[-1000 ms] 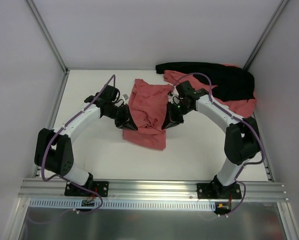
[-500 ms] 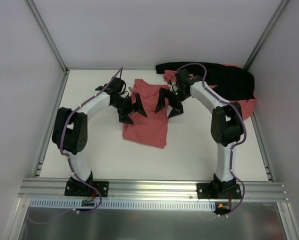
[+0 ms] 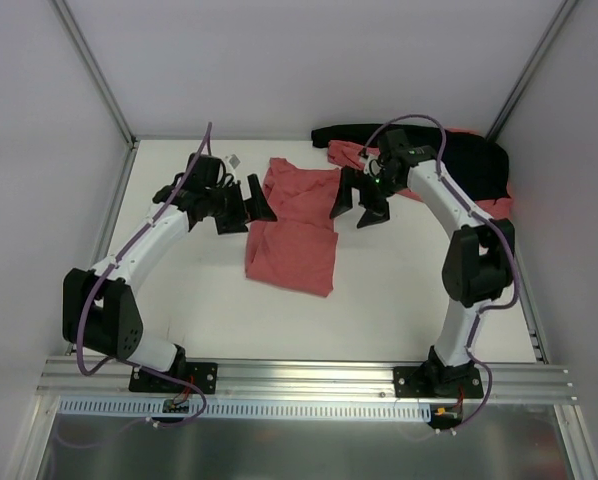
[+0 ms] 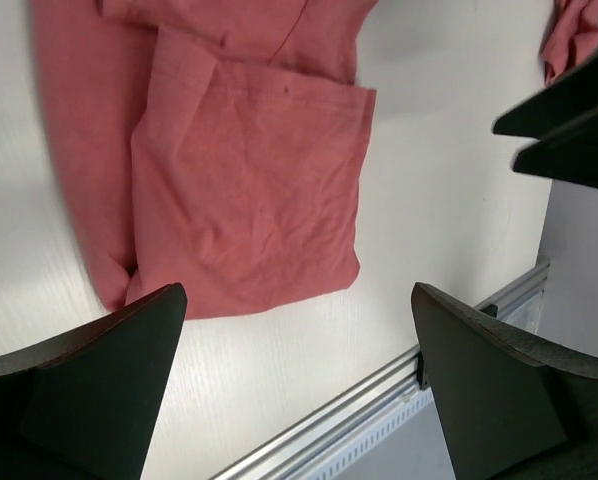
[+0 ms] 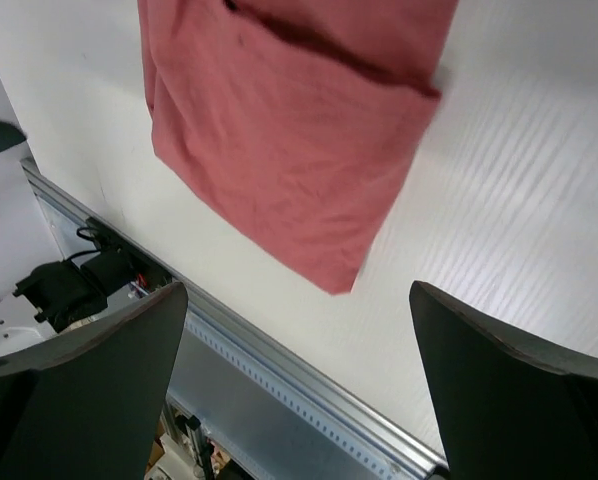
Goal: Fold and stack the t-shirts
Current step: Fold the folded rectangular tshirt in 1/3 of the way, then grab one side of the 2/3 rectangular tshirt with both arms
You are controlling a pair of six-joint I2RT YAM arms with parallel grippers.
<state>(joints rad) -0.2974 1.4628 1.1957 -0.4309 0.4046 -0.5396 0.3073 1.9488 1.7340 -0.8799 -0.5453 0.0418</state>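
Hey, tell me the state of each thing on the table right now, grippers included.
middle t-shirt: folded, lying flat, not held.
far-right t-shirts: crumpled, unfolded, partly under black cloth.
black cloth: bunched, lying over them.
left gripper: open, empty.
right gripper: open, empty.

Bright, even light from above leaves only soft, faint shadows on the white counter [image 3: 399, 270]. Both wrist views show slight motion blur along the edges of the t-shirt [image 4: 249, 190].

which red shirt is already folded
The t-shirt in the middle, lying flat and folded; the other red shirts sit crumpled far right, partly under a black garment.
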